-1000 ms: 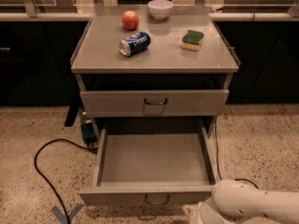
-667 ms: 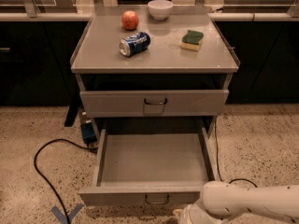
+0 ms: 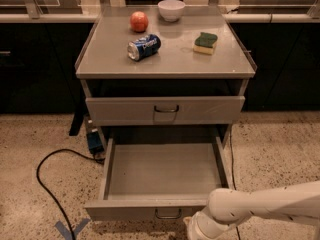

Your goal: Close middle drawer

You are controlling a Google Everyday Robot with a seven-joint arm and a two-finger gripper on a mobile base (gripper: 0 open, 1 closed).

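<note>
Nearest thing first: the claw [image 3: 194,230] is right at the bottom of the shot on the end of the white arm [image 3: 265,206]. It's low in front of the middle drawer [image 3: 125,210] and just right of its lil wire handle [image 3: 167,214]. It's wide open but mostly cut off, so I can't tell if it's touching the front panel. The drawer itself is pulled way out from under the counter [image 3: 175,66], nothing in it afaict. So imo the task is basically at the start: approach looks about done, but the whole push is left. It needs shoving straight back till the front sits flush below the top drawer [image 3: 120,110], which is shut. Further back on the counter: soda can [image 3: 143,46] on its side left of centre, sponge [image 3: 205,42] toward the right edge, apple [image 3: 139,21] and bowl [image 3: 171,9] near the far edge. None of that's in the way tbh.
</note>
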